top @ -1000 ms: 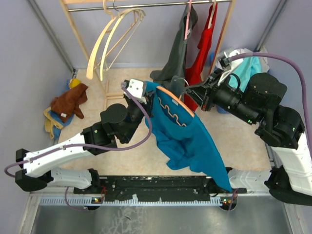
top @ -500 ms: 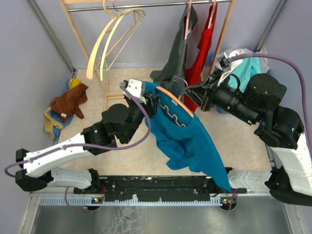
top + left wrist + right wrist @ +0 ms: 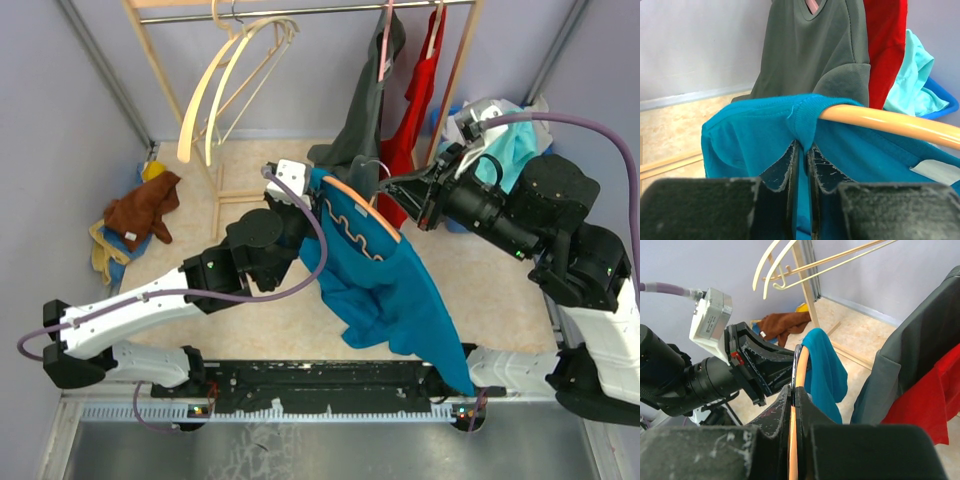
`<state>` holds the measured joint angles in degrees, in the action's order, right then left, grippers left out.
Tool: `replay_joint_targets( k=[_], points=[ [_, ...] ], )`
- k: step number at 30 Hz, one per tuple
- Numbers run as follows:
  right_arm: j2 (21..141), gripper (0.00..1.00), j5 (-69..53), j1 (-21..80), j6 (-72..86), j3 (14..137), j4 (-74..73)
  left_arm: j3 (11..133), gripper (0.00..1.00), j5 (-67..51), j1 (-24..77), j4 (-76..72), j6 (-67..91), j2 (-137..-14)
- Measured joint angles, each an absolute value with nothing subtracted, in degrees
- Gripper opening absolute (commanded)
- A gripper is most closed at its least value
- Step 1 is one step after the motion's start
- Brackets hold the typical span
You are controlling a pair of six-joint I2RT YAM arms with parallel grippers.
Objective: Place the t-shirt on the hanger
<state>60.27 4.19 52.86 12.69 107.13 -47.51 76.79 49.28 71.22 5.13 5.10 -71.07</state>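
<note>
**T-shirt (image 3: 390, 290) draping over the hanger (image 3: 352, 196), both arms gripping**

The teal t-shirt is hanging in mid-air between the two arms, above the tan floor. Its collar end is lying over the orange hanger's arm, and the rest is trailing down toward the arm bases. The wavy bottom bar is showing against the cloth in the top view. The left gripper (image 3: 801, 150) is pinching a fold of the shirt just below the orange arm, with its fingers pressed together on the cloth. The right gripper (image 3: 794, 396) is clamping the hanger itself, and the thin orange bar is running between its closed fingers (the silver hook is showing just beside them). Behind them, a dark grey shirt (image 3: 366, 110) and a red garment (image 3: 415, 95) are hanging from the rail. Cream hangers (image 3: 235, 75) are dangling further left. A brown cloth (image 3: 145, 205) is lying on the floor near the left wall.
</note>
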Motion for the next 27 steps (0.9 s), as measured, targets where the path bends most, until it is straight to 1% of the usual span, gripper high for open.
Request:
replay_joint_targets(
  k=[9,27],
  points=[
    [60.07,0.0,4.19,52.86,12.67,106.85,-47.2,78.37,0.1,47.7,71.29,5.65,5.13,-70.81],
    [61.69,0.0,4.23,52.86,12.62,106.85,-45.54,79.75,0.09,46.46,75.09,6.46,5.08,-70.7]
  ],
)
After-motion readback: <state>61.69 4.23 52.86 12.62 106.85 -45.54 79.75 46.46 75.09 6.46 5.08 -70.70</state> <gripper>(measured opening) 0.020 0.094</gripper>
